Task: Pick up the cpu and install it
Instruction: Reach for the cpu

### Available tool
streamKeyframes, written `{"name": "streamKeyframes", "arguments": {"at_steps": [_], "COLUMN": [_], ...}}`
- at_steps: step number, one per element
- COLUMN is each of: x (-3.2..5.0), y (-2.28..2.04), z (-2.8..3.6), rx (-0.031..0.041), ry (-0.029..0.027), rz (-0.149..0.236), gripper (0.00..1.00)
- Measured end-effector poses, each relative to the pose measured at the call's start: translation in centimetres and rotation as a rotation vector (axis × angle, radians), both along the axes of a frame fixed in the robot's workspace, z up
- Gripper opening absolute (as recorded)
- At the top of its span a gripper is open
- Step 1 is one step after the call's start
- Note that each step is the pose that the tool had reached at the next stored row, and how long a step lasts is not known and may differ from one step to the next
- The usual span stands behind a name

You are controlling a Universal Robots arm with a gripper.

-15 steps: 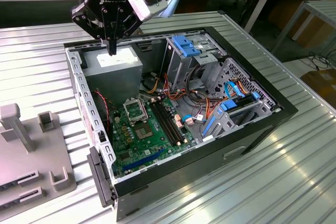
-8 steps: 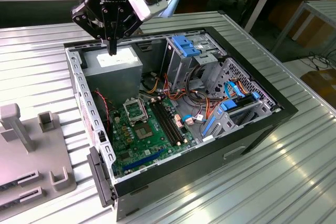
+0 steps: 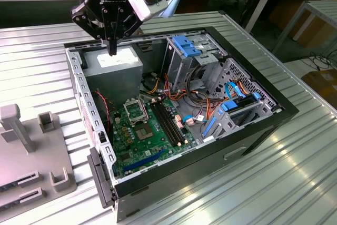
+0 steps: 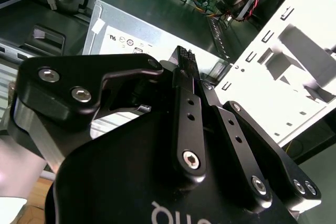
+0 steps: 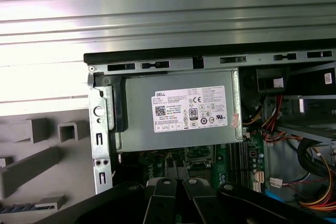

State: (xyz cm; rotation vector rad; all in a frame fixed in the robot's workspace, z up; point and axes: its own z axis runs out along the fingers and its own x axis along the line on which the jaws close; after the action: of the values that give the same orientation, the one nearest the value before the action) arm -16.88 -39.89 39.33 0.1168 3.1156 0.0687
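Hovering over the far left corner of the open computer case, the end effector is seen with its two black fingers pressed together, pads meeting at a narrow tip. In the second wrist view the end effector is shown the same way, its fingertips closed against each other. Directly beneath the tip a grey boxed power supply is found, with a white label on its upper face; the same power supply is seen in the first wrist view.

Beside the power supply, deeper in the case, a green motherboard is laid flat. On it a square shiny socket frame is mounted, and just beside that a small dark glossy die is set. No cpu is seated inside the socket frame. Long black memory slots are lined up beside the die, and bundles of orange and red cables are draped past them. Blue drive brackets are fitted at the right end of the case.

The case is rested on a ribbed metal desk. On the exterior view's left, a grey moulded fixture is placed on the desk, apart from the case.
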Motion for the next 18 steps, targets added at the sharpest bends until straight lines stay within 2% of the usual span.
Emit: {"name": "streamKeyframes", "arguments": {"at_steps": [18], "x": [0.52], "y": [0.00], "z": [0.00], "rx": [0.0001], "ry": [-0.0005], "rz": [0.000], "gripper": [0.11]}}
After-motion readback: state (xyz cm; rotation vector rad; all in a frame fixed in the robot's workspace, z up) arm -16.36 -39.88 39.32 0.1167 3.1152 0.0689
